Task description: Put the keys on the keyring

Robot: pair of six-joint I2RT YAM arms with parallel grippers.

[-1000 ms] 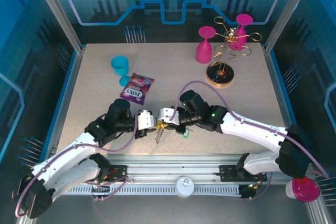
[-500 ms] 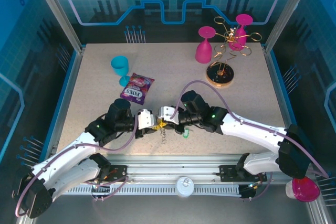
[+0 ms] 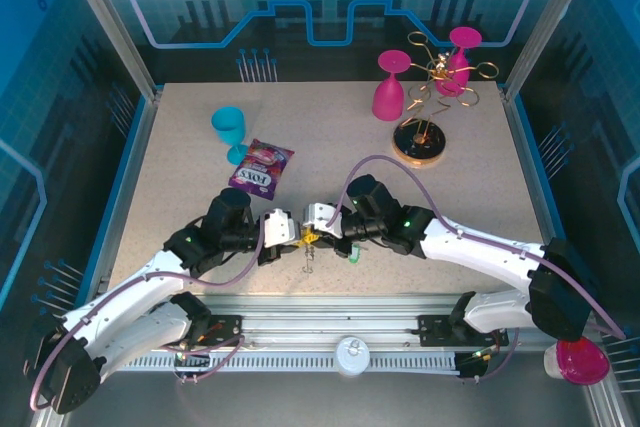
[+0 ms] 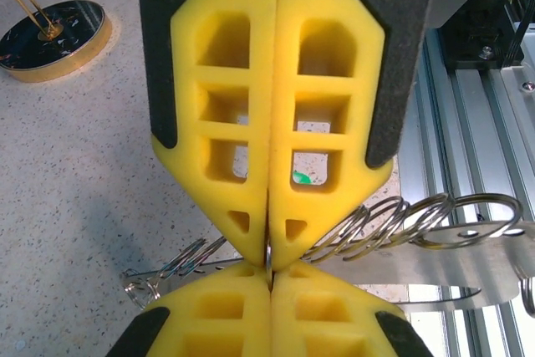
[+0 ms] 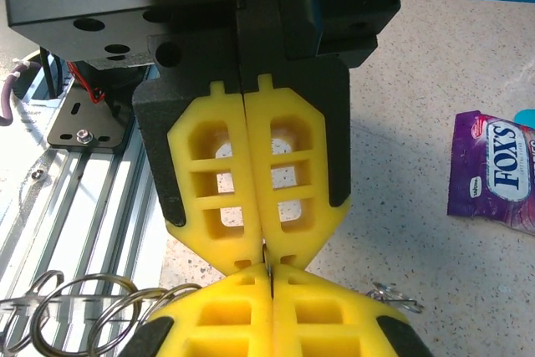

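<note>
Keyring (image 3: 310, 262) has swung straighter, dangling by the near edge of the worktop (image 3: 450, 167); left fingers (image 4: 217, 315) and right fingers (image 5: 226, 323) both clamp its coil, so keep tension even, pry gently.

The keyring (image 3: 310, 259) dangles a little further right than a second ago, hanging straighter and showing a thinner, edge-on outline.

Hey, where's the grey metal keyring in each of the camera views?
Top external: flat grey metal keyring, low centre, just above the ribbed aluminium rail.
Left wrist: keyring lower right, reaching the frame edge.
Right wrist: keyring bottom left corner.
Shared landmark: that rail at the table's near edge.
</note>
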